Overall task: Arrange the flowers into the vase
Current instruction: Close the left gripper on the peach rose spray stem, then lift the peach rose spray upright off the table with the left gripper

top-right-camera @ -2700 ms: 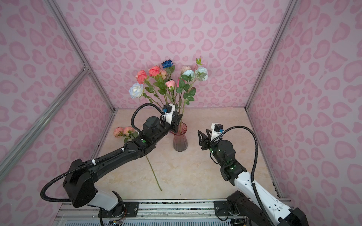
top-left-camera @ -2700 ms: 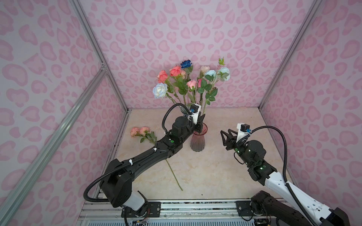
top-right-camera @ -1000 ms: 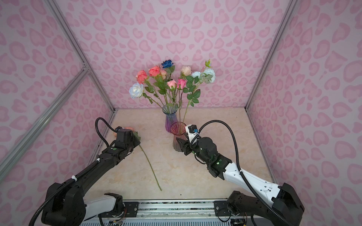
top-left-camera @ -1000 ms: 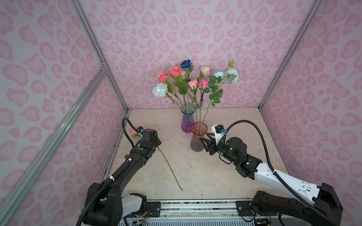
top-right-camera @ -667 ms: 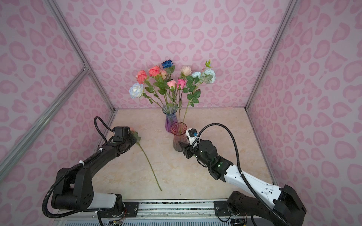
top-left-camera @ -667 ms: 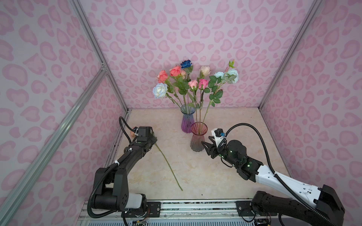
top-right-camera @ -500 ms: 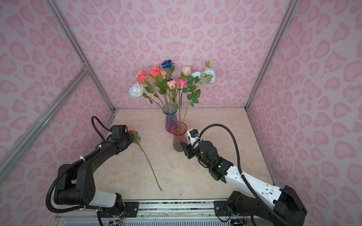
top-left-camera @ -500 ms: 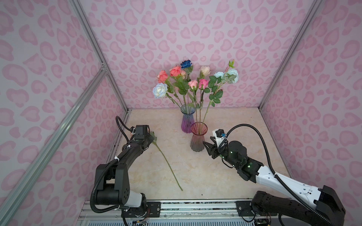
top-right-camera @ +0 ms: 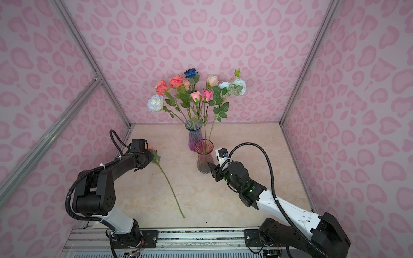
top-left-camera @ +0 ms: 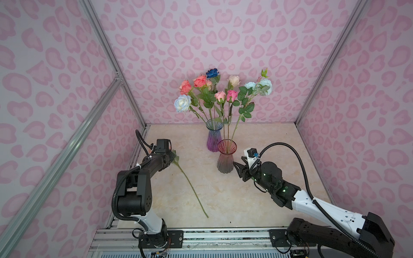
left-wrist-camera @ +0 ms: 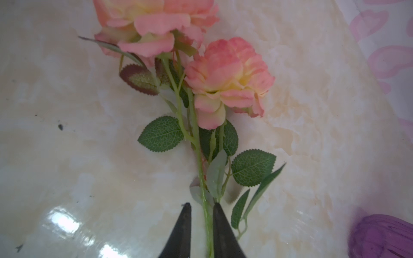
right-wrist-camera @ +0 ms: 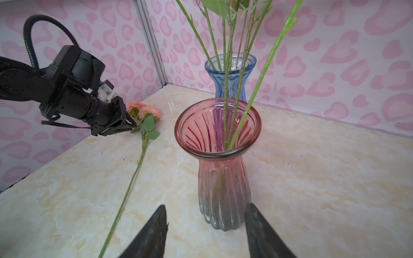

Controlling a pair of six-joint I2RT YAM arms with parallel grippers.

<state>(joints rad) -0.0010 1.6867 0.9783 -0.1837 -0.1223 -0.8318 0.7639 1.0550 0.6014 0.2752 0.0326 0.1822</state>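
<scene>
The step in hand looks like picking up the one rose lying on the table; the left gripper straddles its stem, fingers nearly closed with a sliver of gap on one side, the blooms beyond the fingertips; the right gripper stands open, the red vase just ahead between its fingers, seemingly untouched; next, probably, a firm pinch, a lift, and the stem end steered into the vase mouth; no writing is legible.

I get soft, even light in both top views, shadows faint. Glare blooms on the tabletop in my left wrist view (hazy overall, colours washed).
</scene>
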